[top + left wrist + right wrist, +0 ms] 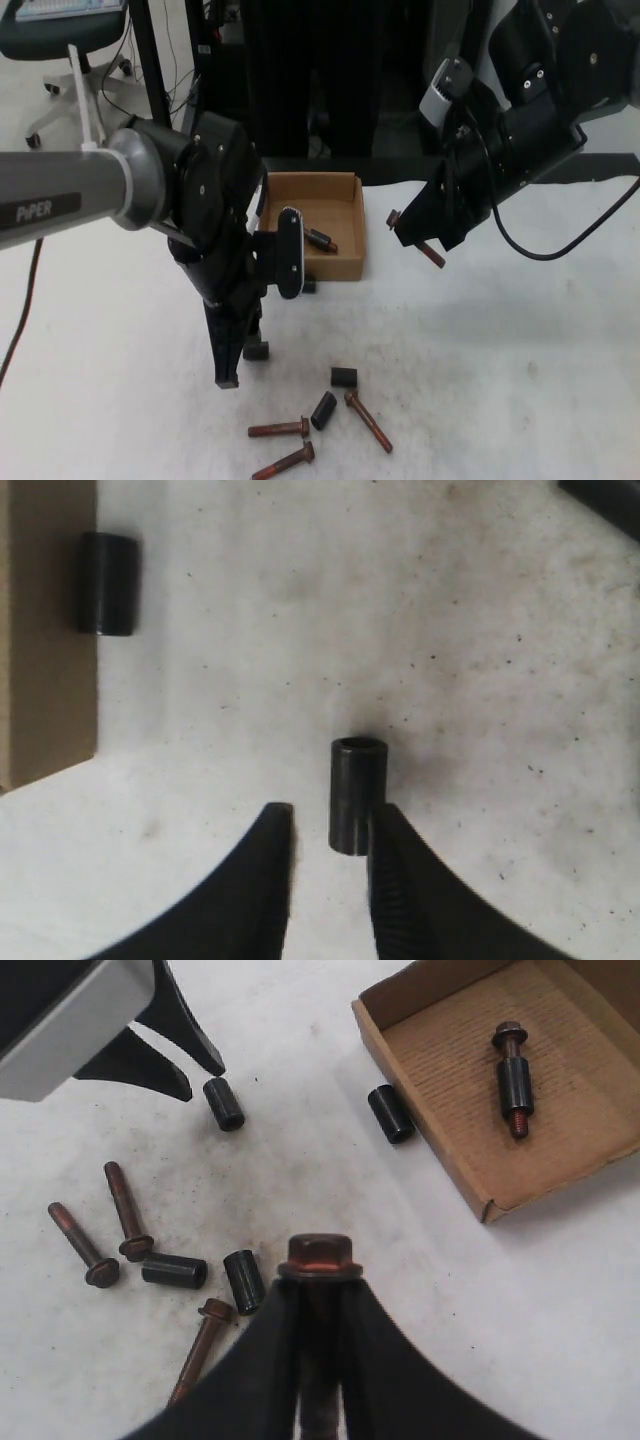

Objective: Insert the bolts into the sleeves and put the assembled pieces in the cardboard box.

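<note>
The left gripper (328, 825) has its fingers narrowly parted above a sleeve (358, 795) lying on its side. The sleeve lies just past the fingertips, and a slit of bench (520, 380) shows at one finger. The right gripper (318, 1295) is clamped on a bolt (320, 1257), head outward, raised above the bench.

There are five bolts. One is held, three loose bolts (368, 420) lie on the bench, and one is in the assembled piece (511, 1075) inside the cardboard box (335, 268). There are five sleeves. One is at the left fingers, a box-side sleeve (390, 1114) lies just beside the box's near wall, two loose sleeves (344, 377) lie among the loose bolts, and one is on the assembled piece.

In the high view, the box lies at one o'clock from the left gripper, and the loose cluster is near it at four o'clock. The right gripper hangs at three o'clock of the box, near its side wall but apart from it. The bench's far edge runs just behind the box. White bench top stretches from the cluster toward three o'clock, beneath the right arm.
</note>
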